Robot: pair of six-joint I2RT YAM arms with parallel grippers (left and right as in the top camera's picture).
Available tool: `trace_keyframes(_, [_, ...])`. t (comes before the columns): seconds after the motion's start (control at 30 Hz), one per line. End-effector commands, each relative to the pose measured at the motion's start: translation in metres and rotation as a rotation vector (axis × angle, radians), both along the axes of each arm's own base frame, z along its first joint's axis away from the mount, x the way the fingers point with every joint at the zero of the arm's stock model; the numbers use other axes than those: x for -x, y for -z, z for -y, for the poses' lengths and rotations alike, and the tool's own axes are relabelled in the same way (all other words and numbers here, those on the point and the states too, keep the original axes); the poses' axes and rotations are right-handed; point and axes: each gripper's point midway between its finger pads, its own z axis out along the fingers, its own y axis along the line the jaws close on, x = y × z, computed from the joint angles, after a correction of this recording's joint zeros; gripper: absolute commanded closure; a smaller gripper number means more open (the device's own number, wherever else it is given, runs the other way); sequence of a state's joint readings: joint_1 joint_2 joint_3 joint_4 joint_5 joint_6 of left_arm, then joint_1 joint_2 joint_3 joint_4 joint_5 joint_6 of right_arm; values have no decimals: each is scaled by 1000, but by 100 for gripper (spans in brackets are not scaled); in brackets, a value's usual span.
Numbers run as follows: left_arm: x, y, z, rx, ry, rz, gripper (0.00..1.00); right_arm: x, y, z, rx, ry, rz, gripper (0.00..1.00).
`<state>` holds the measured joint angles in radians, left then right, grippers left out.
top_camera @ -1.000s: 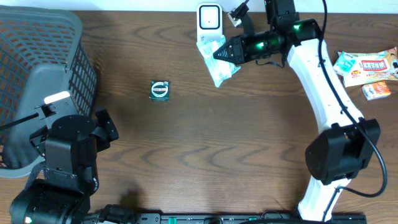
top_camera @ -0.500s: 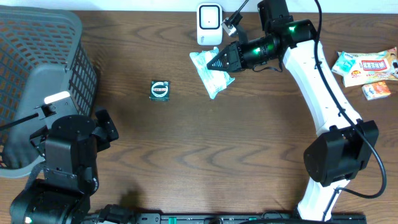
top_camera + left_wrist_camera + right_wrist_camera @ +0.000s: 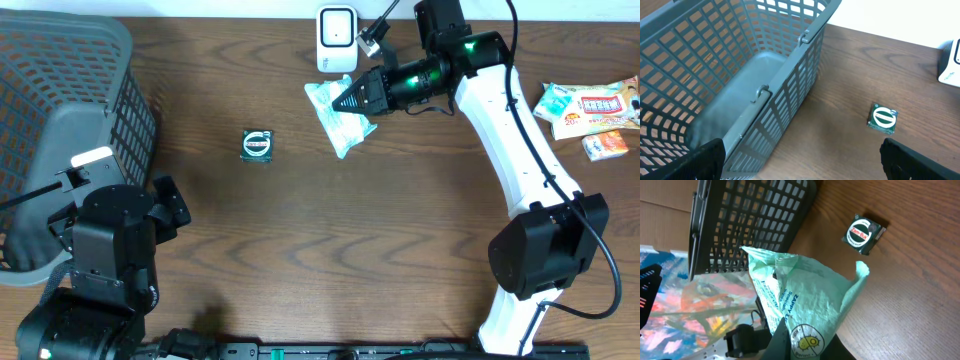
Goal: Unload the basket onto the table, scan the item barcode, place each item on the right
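One green Zappy packet (image 3: pixel 338 120) is pinched in the right arm's fingers (image 3: pixel 357 96) just beside the white scanner (image 3: pixel 336 38), well apart from the left arm's fingers (image 3: pixel 920 162), spread wide.

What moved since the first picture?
The right gripper, shut on the green packet, carried it a little left and back toward the robot, away from the scanner. Then it stopped. The small box, the basket and the snacks stayed put.
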<state>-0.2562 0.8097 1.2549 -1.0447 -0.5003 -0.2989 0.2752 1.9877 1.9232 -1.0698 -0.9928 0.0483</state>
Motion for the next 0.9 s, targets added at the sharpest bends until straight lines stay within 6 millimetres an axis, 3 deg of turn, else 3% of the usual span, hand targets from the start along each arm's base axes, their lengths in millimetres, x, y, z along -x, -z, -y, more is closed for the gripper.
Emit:
trace_keyframes(0.0, [1,-4,-2,-2,-10,9,2,2,-16,-1,-18,-7,46,99])
trace_keyframes(0.87, [1,-4,-2,-2,-10,9,2,0,-3,-5,69,9,76,99])
